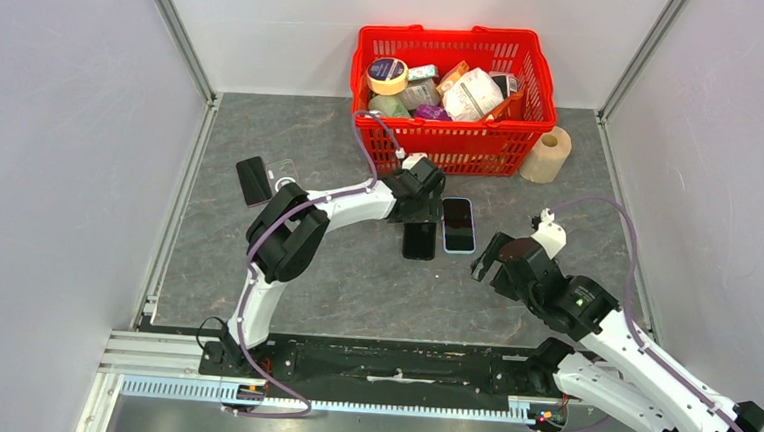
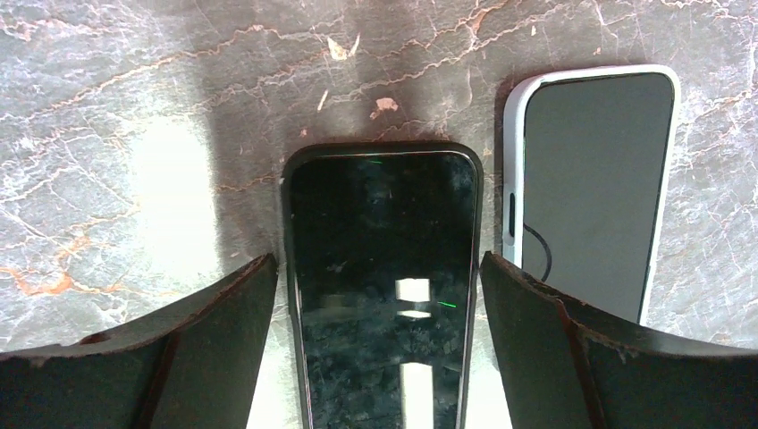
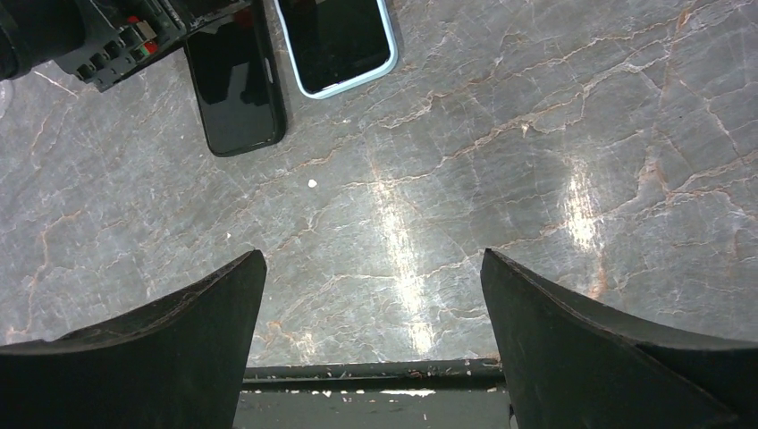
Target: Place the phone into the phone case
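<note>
1. Top external view: the black phone (image 1: 418, 242) lies flat on the grey marbled worktop (image 1: 354, 284), about at its middle and a little nearer than the red basket (image 1: 449, 145).
2. Just to the right of the phone lies a second phone with a light blue rim (image 1: 459, 225). It is parallel to the phone, with a narrow strip of worktop between them, and it reaches farther towards the basket. Its face is dark and glossy.
3. The left gripper (image 1: 419, 214) hangs over the far end of the phone. In the left wrist view its fingers (image 2: 179, 357) stand apart, one along each long edge of the phone. A sliver of worktop shows between each finger and the phone, so nothing is clamped.
4. The right gripper (image 1: 487, 258) sits to the right of the second phone and nearer than it, clear of both flat things. In the right wrist view its fingers (image 3: 608, 357) are spread wide over bare stone and hold nothing. The phone and the second phone show in that view's far left corner.
5. The basket stands against the far wall and is filled with assorted packets and a roll of tape. A beige roll (image 1: 546, 155) stands upright on the worktop just beside the basket's right end.
6. Well to the left, a dark flat item (image 1: 253, 180) and a clear flat piece (image 1: 282, 176) lie next to each other.
</note>
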`<state>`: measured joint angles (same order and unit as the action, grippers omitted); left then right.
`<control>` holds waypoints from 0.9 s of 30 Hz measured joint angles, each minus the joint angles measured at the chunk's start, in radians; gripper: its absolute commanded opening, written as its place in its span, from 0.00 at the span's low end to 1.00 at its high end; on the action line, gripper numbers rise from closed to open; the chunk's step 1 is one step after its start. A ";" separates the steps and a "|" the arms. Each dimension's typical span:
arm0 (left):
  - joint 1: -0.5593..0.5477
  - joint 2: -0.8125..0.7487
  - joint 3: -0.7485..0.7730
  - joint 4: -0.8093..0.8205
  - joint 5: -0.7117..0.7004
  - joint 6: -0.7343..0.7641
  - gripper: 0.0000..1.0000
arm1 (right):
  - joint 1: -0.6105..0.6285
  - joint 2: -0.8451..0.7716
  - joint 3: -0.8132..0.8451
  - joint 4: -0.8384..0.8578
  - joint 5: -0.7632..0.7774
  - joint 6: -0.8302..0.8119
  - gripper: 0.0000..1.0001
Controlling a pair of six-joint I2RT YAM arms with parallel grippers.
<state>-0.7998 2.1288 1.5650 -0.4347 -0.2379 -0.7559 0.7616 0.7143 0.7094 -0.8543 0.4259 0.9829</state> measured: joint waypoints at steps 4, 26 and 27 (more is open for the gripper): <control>0.006 -0.013 -0.021 0.024 0.013 0.027 0.91 | 0.000 0.021 0.000 0.000 0.000 0.000 0.97; 0.306 -0.606 -0.472 0.010 -0.100 0.060 0.46 | 0.000 0.122 0.000 0.101 -0.069 -0.066 0.99; 0.349 -0.613 -0.483 0.004 -0.105 0.060 0.45 | 0.000 0.127 0.000 0.106 -0.072 -0.069 0.99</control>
<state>-0.4511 1.5158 1.0817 -0.4305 -0.3431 -0.6956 0.7616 0.8410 0.7094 -0.7483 0.3538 0.9134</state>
